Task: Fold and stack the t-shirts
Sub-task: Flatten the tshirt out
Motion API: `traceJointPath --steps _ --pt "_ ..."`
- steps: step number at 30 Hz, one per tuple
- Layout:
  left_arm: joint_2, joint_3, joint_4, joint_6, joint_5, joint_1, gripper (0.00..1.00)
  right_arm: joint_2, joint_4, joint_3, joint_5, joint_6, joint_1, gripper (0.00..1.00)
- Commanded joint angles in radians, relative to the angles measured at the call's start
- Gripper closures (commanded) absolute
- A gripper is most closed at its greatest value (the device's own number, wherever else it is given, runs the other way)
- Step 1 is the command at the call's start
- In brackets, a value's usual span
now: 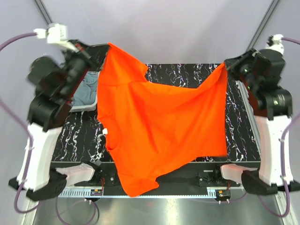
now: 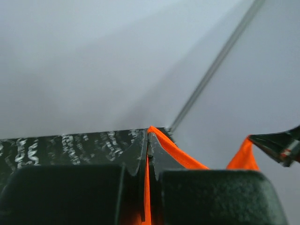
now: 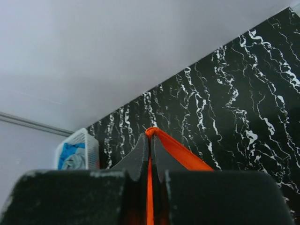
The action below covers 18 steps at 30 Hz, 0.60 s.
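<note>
The bright orange t-shirt (image 1: 159, 122) hangs stretched in the air between my two grippers, above the black marbled table (image 1: 243, 136); its lower part droops past the table's near edge. My left gripper (image 1: 107, 47) is shut on its upper left corner, and the orange cloth (image 2: 147, 187) shows pinched between the jaws of that gripper (image 2: 149, 140). My right gripper (image 1: 226, 65) is shut on the upper right corner; the cloth (image 3: 149, 192) shows between the jaws of that gripper (image 3: 150, 138). Blue and grey t-shirts (image 1: 86, 91) lie in the basket.
A white lattice basket (image 1: 85, 108) stands at the table's back left, partly behind my left arm; it also shows in the right wrist view (image 3: 78, 150). The right gripper's tip (image 2: 276, 145) shows at the right edge of the left wrist view.
</note>
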Motion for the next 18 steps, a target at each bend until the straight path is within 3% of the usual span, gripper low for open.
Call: traceJointPath --steps 1,5,10,18 --pt "0.083 0.101 0.040 0.133 -0.153 0.000 1.00 0.038 0.101 0.076 0.019 -0.068 -0.003 1.00" --pt "0.130 0.182 0.058 0.227 -0.246 0.000 1.00 0.076 0.153 0.117 0.024 -0.111 -0.003 1.00" --pt "0.098 0.162 0.079 0.225 -0.213 0.000 1.00 0.072 0.115 0.134 0.039 -0.125 -0.003 1.00" --pt "-0.181 -0.153 0.230 0.146 -0.162 0.000 1.00 -0.065 0.007 0.088 0.053 -0.138 -0.003 1.00"
